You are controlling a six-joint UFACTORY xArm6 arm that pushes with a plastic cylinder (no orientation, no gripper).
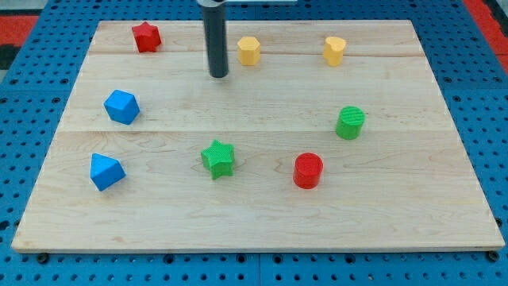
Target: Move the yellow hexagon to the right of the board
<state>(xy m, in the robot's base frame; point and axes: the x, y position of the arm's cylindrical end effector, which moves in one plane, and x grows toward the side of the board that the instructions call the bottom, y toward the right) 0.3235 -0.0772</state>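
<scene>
Sat near the board's top edge: yellow hexagon (pixel 249 50), tip (pixel 218 75) just to its left, apart. No jaws, only a bare rod. Probably light, rigid, easily slid; best pushed squarely on the left face.

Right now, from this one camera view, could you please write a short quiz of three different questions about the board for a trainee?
1. True or false: my tip touches the yellow hexagon.
2. Which block lies nearest the view's bottom left corner? A) green star B) lower blue block C) red cylinder
3. Fill in: the green cylinder lies below the second yellow block, and the ____ star sits at the view's top left.

Key: 1 false, it is apart, to the hexagon's left; 2 B; 3 red.
</scene>
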